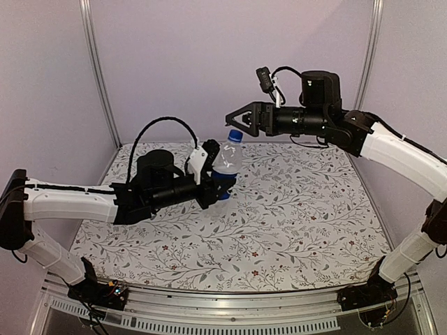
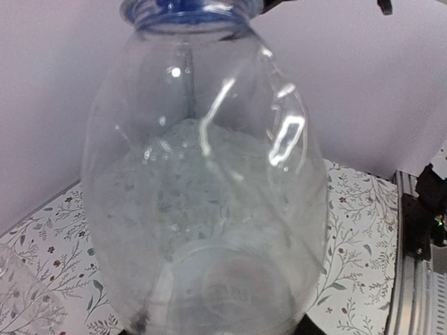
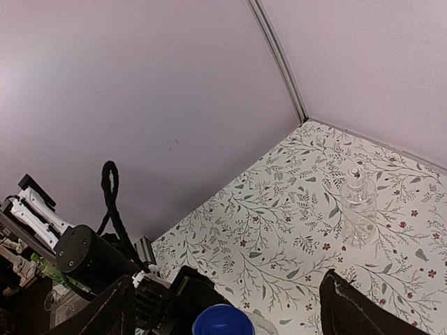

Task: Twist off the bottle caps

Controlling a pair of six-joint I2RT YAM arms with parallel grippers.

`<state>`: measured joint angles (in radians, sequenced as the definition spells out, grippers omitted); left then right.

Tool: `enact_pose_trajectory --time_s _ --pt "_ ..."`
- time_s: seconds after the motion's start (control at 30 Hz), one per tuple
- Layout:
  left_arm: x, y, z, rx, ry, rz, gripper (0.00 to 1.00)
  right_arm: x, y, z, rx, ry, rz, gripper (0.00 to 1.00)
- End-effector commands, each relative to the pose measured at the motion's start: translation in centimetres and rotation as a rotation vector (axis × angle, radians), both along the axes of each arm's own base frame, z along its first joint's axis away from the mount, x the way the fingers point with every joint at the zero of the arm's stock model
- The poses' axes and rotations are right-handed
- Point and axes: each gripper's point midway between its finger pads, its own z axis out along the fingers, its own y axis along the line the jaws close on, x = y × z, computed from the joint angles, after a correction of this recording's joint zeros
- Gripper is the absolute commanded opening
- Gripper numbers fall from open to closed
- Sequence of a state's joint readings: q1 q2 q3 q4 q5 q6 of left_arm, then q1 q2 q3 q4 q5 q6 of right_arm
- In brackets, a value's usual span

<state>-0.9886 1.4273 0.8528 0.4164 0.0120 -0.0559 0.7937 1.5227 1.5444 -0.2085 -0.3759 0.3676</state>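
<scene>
My left gripper (image 1: pixel 221 176) is shut on a clear bottle (image 1: pixel 228 162) and holds it tilted above the table. Its bright blue cap (image 1: pixel 235 136) points up and to the right. In the left wrist view the bottle (image 2: pixel 202 181) fills the frame with the blue cap (image 2: pixel 185 14) at the top, and my fingers are hidden behind it. My right gripper (image 1: pixel 233 120) hangs open just above the cap. In the right wrist view the blue cap (image 3: pixel 223 322) lies between the spread fingers (image 3: pixel 353 307), untouched. A second clear bottle (image 3: pixel 357 206) with a pale cap (image 3: pixel 355 172) stands upright on the table.
The floral table cover (image 1: pixel 293 223) spans the work area, enclosed by lilac walls (image 1: pixel 181 56). A metal rail (image 1: pixel 230 317) runs along the near edge, by both arm bases. The left arm's black cable (image 1: pixel 164 125) loops up behind its wrist.
</scene>
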Motion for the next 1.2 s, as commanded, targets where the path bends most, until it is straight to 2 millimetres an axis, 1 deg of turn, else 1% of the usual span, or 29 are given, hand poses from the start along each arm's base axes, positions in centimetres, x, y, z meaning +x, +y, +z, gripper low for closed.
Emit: enact_pose_trajectory --time_s 0.0,0.07,0.2,0.33,0.4,0.6,0.77,1.17 --pt "0.4 -0.4 0.7 -0.002 -0.005 0.03 0.38 0.7 1.1 -0.6 -0.005 0.019 -0.032 0.87" --pt "0.5 -0.3 0.6 0.001 -0.005 0.034 0.38 0.6 1.5 -1.0 -0.009 0.026 -0.021 0.83" --pt "0.5 -0.3 0.6 0.001 -0.005 0.039 0.38 0.3 2.0 -1.5 -0.017 0.034 -0.005 0.73" --pt "0.6 -0.2 0.6 0.002 -0.005 0.046 0.38 0.2 2.2 -1.8 -0.022 0.035 0.005 0.62" --pt "0.7 -0.2 0.6 0.004 -0.005 0.051 0.38 0.1 2.2 -1.9 -0.021 0.038 0.012 0.58" --pt "0.9 0.0 0.5 0.007 -0.005 0.068 0.38 -0.2 2.3 -2.3 -0.025 0.044 0.02 0.56" --pt "1.0 0.0 0.4 0.01 -0.004 0.07 0.38 -0.4 2.3 -2.4 -0.026 0.045 0.025 0.51" --pt "1.0 0.1 0.6 0.007 -0.004 0.075 0.38 -0.3 2.5 -3.3 -0.048 0.056 0.026 0.45"
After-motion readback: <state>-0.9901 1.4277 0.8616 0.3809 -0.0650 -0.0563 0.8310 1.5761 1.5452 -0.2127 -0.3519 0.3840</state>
